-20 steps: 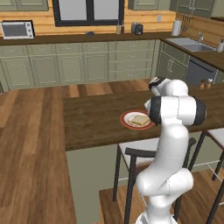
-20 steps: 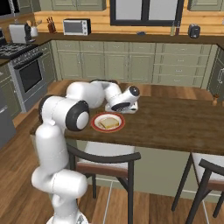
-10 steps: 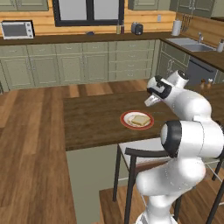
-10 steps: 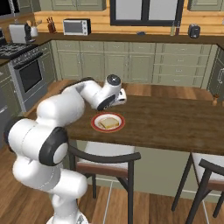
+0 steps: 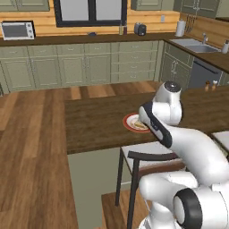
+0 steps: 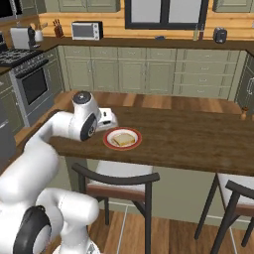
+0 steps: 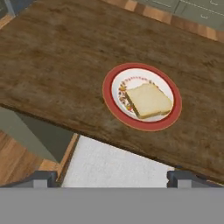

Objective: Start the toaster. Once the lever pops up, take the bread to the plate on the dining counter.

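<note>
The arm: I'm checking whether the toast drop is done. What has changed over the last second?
The arm has swung round and pulled back toward the base, its open gripper now clear of the plate. The bread stayed flat on the plate on the dining counter.

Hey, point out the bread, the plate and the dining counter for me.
bread (image 7: 148, 100), hand view, middle of the slice's top face.
plate (image 7: 141, 125), hand view, red-orange rim nearest the camera.
dining counter (image 6: 198, 136), right base view, bare wooden top beside the plate.
</note>
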